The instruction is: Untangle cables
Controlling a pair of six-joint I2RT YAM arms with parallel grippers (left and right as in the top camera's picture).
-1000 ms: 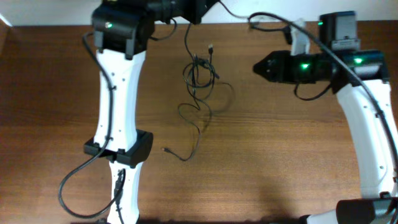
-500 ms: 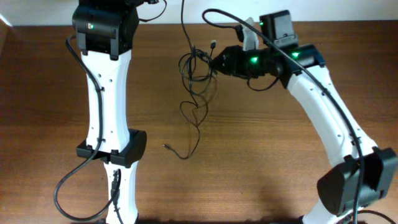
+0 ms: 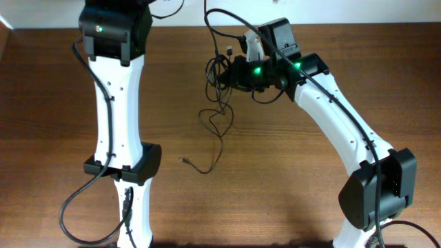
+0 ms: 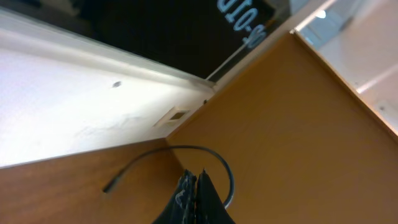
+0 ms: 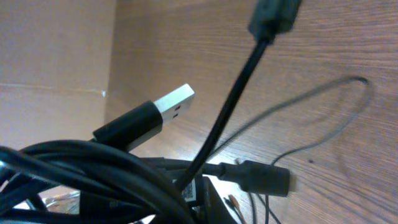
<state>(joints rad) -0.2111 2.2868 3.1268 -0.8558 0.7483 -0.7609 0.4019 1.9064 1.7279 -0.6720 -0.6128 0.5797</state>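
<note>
Black cables (image 3: 218, 77) hang bunched far-centre over the worktop (image 3: 289, 179). One strand is pinched in our left claw (image 4: 198, 198), its fingers pressed together. Right claw (image 3: 229, 73) is nosed into the knot and its jaws are shut. We'd grab one plug (image 5: 171, 102) and tease it out gently.

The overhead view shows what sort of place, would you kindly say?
Probably a robotics lab bench: a brown wood-grain tabletop, two white robot arms reaching over it, thin black cables tangled between them, and a plain white wall behind.
</note>
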